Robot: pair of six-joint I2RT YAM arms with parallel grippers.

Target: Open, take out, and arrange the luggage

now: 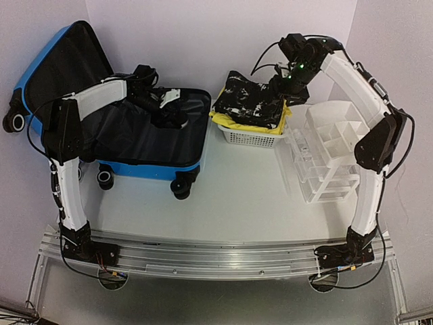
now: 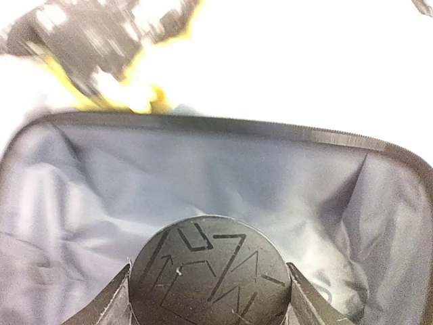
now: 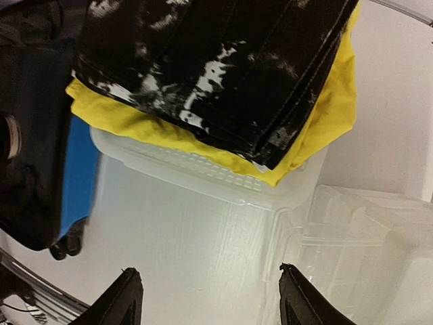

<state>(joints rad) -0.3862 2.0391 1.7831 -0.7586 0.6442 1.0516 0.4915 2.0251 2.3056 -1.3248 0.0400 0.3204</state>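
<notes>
Top external view: large bright blue hard-shell suitcase (image 1: 152, 168) lies open on the left of the white surface (image 1: 230, 196). Left fingers (image 2: 108, 305), inside it, clamp a round black disc (image 2: 210, 271); right fingers (image 3: 301, 298) stand apart by the white slatted basket (image 3: 203, 176).

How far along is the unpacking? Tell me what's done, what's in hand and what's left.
Done: the suitcase lies open, lid up; folded clothes sit in the white basket. In hand: the left pincer, inside the suitcase, grips a round black disc; the right pincer hangs open, empty, by the basket. Left: getting that disc out and placed. More inside? Cannot tell.
</notes>
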